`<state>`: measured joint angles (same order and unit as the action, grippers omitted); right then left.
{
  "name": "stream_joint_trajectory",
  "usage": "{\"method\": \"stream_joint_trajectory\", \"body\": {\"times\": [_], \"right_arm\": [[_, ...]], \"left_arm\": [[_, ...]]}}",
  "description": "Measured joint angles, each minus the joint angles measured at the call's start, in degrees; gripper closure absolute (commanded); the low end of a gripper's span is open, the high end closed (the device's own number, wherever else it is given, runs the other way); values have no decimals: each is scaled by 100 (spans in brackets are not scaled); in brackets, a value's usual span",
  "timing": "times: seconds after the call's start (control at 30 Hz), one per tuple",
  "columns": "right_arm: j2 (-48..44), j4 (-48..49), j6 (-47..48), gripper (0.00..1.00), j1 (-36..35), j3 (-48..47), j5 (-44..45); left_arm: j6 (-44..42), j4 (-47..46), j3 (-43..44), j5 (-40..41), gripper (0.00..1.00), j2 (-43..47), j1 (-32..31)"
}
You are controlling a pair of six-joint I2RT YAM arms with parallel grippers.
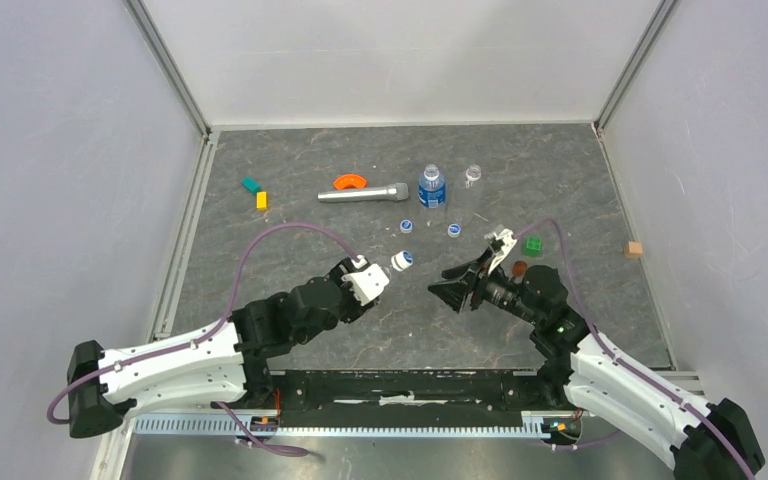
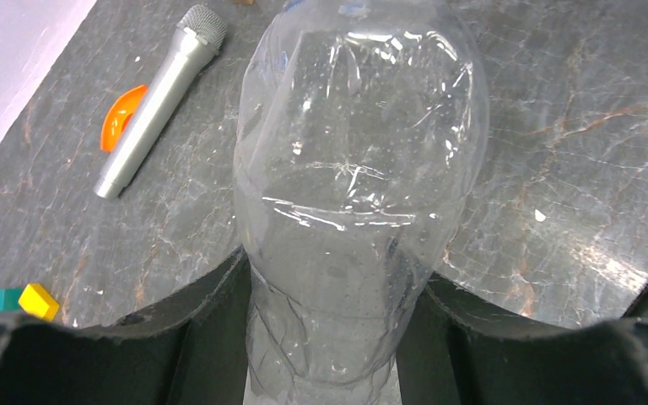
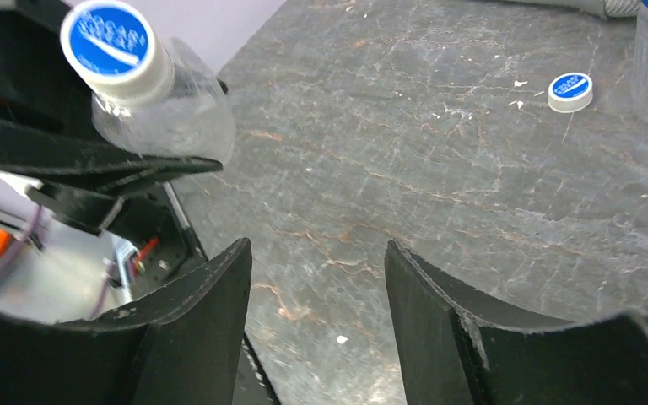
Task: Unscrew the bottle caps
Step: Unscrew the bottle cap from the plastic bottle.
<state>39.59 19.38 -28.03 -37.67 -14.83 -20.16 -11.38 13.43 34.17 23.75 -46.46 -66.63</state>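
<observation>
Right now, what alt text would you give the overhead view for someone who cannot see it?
The left tool grips a clear bottle, its blue cap still on, aimed at the open, empty right tool. Beyond them on the dark table stand a blue-labelled bottle and an unlabelled bottle, with two loose caps and a silver microphone.

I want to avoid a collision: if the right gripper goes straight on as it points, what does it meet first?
Probably the capped bottle held by the left gripper. Depth is unclear.
</observation>
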Motion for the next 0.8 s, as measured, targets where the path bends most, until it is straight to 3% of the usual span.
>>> {"method": "stream_joint_trajectory", "body": {"times": [0.43, 0.8], "right_arm": [[-595, 643, -2037, 31, 0, -24, 890], [348, 887, -2522, 34, 0, -55, 337]], "left_arm": [[-4, 98, -7, 649, 79, -935, -138], [-271, 96, 118, 1482, 80, -1432, -809]]}}
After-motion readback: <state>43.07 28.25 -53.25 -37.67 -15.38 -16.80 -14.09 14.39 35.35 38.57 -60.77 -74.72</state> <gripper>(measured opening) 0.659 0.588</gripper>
